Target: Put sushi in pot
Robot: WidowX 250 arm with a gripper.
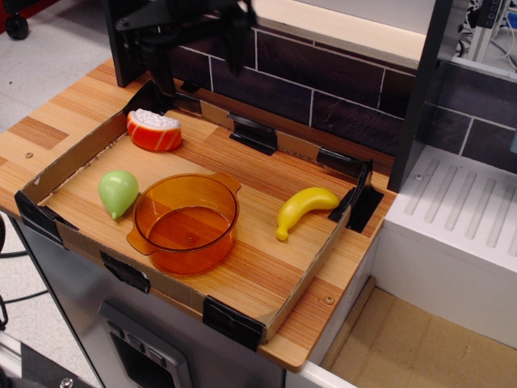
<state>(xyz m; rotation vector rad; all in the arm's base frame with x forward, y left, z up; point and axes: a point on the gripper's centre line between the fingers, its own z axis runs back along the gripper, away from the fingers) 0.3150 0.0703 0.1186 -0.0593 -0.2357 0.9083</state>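
The sushi (153,130) lies in the far left corner of the cardboard tray, orange-red side down and to the front, white rice on top. The transparent orange pot (186,221) stands empty near the tray's front middle, apart from the sushi. My black gripper (202,74) hangs high at the top of the view, above and slightly right of the sushi. Its two fingers (158,68) are spread wide with nothing between them. It touches neither the sushi nor the pot.
A green pear (118,191) lies just left of the pot. A yellow banana (305,208) lies at the tray's right. The low cardboard tray wall (242,319) with black tape corners rings the toys. A dark tiled wall stands behind; a white counter (460,218) is right.
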